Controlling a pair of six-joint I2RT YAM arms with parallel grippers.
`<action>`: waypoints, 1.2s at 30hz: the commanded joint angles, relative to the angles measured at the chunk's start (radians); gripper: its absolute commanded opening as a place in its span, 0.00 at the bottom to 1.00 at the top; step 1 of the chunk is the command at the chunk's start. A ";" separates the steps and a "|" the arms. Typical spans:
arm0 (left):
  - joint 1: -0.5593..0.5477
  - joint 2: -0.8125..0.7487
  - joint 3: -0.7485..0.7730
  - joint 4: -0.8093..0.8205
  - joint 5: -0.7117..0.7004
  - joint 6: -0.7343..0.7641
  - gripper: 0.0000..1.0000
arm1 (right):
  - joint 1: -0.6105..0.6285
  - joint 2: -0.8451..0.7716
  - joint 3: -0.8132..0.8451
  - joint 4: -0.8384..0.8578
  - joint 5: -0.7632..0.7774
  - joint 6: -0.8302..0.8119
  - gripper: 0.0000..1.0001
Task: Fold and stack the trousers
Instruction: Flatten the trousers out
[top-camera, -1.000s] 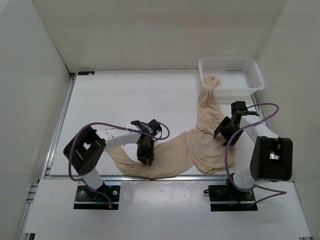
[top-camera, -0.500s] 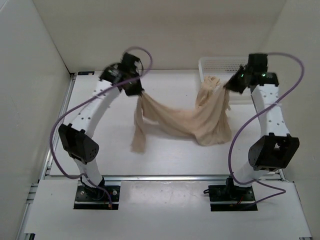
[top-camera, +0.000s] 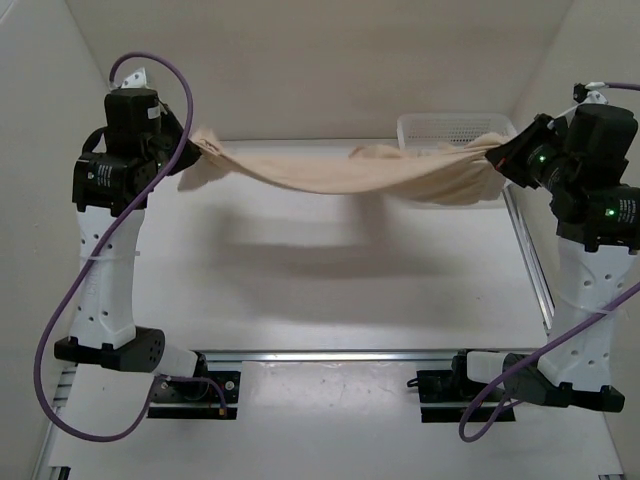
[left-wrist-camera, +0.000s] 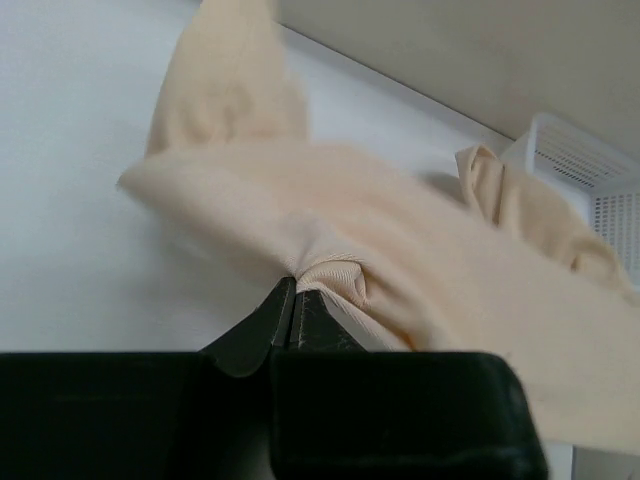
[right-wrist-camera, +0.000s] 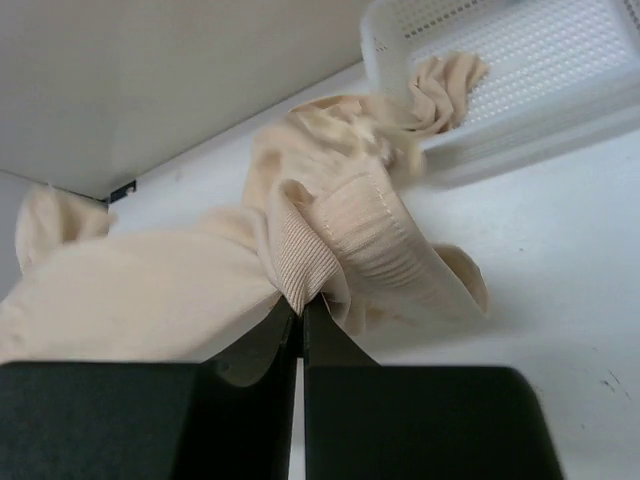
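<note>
The beige trousers (top-camera: 340, 172) hang in the air, stretched sideways between both raised arms, sagging a little in the middle. My left gripper (top-camera: 190, 140) is shut on one end of the cloth; in the left wrist view the trousers (left-wrist-camera: 330, 240) bunch at my left gripper (left-wrist-camera: 294, 285). My right gripper (top-camera: 497, 152) is shut on the ribbed waistband end; in the right wrist view the trousers (right-wrist-camera: 330, 240) fold at my right gripper (right-wrist-camera: 301, 303), and one part of the cloth trails over the basket's rim.
A white mesh basket (top-camera: 440, 128) stands at the far right of the white table (top-camera: 330, 290), partly behind the cloth; it also shows as the basket (right-wrist-camera: 540, 60) and the basket (left-wrist-camera: 590, 180). White walls close in the sides and back. A metal rail (top-camera: 530, 270) runs along the table's right edge.
Both arms have lifted from the table's near side and swung outward and up. The trousers went from lying on the table to hanging stretched between the two shut grippers.
</note>
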 joint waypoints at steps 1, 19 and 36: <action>0.020 -0.019 -0.029 -0.017 0.000 0.025 0.10 | -0.002 -0.011 -0.013 -0.056 0.067 -0.060 0.00; 0.052 -0.268 -0.154 -0.118 -0.152 0.067 0.10 | 0.011 -0.121 0.070 -0.211 0.242 -0.095 0.00; 0.075 0.432 0.201 -0.111 0.164 0.085 0.51 | 0.002 0.208 -0.386 0.150 0.120 0.001 0.69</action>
